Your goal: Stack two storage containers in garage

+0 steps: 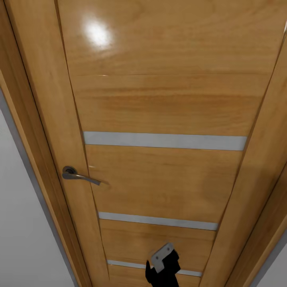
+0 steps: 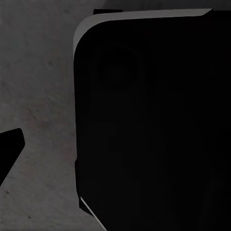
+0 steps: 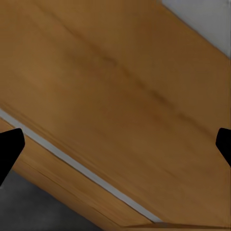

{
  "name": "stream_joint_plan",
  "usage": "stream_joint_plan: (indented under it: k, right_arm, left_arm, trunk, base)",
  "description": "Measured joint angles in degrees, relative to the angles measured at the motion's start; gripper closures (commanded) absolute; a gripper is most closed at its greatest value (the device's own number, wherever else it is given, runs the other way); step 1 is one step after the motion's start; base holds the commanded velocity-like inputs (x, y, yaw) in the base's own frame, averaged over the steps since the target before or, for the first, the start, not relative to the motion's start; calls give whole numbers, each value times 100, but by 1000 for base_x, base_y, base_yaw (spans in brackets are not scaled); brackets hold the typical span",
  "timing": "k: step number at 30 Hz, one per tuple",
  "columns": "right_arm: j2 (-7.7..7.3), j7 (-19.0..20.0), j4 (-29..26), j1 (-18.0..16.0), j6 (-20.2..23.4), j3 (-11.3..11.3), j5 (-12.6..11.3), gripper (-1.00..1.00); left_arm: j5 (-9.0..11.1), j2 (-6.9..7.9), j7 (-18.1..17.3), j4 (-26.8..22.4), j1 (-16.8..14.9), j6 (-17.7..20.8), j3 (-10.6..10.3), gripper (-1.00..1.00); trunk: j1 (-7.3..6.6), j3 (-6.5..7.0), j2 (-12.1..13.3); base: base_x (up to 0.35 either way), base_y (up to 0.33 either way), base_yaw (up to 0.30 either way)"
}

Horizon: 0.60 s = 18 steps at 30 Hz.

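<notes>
Neither of the two orange-red open-topped storage bins is in sight here, so where they are cannot be told from these views; the robot faces one closed honey-coloured varnished wooden door [image 1: 159, 111], crossed by three pale grey horizontal strips [image 1: 163, 140], with one curved grey metal lever handle [image 1: 79, 175] near its edge. In the right wrist view the right gripper [image 3: 115, 144] has its two dark fingertips [image 3: 9, 144] set wide apart with nothing between them, and the door's wood and one grey strip lie just ahead of them. In the left wrist view one dark fingertip [image 2: 9, 144] shows over the dark grey rough concrete floor [image 2: 38, 86], beside a large black rounded robot body panel [image 2: 154, 120] — whether the left fingers are spread or shut I cannot tell. By judgement, thin-walled lidless bins of that kind would be light, fairly stiff yet flexing at the walls, and smooth — best held by the rim of a wall.
</notes>
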Motion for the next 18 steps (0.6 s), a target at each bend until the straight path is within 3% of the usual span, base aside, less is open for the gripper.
stream_joint_plan:
  k: [2, 3, 4, 8, 11, 18]
  right_arm:
    - [112, -37, -3, -4, 76, 7, 107, -100]
    - [256, -72, -5, -5, 160, 10, 325, -100]
    - [552, -96, -6, -6, 283, -5, 805, -100]
    - [933, -83, -7, -19, 379, -43, 1350, -100]
    - [996, -56, -9, -90, 480, -72, 1467, -100]
    - [1000, 117, -9, -621, 553, -309, 1515, -100]
  left_arm:
    - [0, 0, 0, 0, 0, -1, 1, -100]
    - [-1, 0, 0, 0, 0, -2, -1, -100]
    - [0, 1, 0, 0, 0, 0, -1, -100]
    - [0, 0, 0, 0, 0, 0, -2, -100]
    - [-2, 0, 0, 1, 0, -1, -3, -100]
    - [-2, 0, 0, 1, 0, 1, -2, -100]
  trunk:
    - [0, 0, 0]
    - [0, 0, 0]
    - [0, 0, 0]
    - [0, 0, 0]
    - [0, 1, 0]
    - [0, 1, 0]
  base:
    - [0, 0, 0]
    - [0, 0, 0]
    - [0, 0, 0]
    - [0, 0, 0]
    - [0, 0, 0]
    - [0, 0, 0]
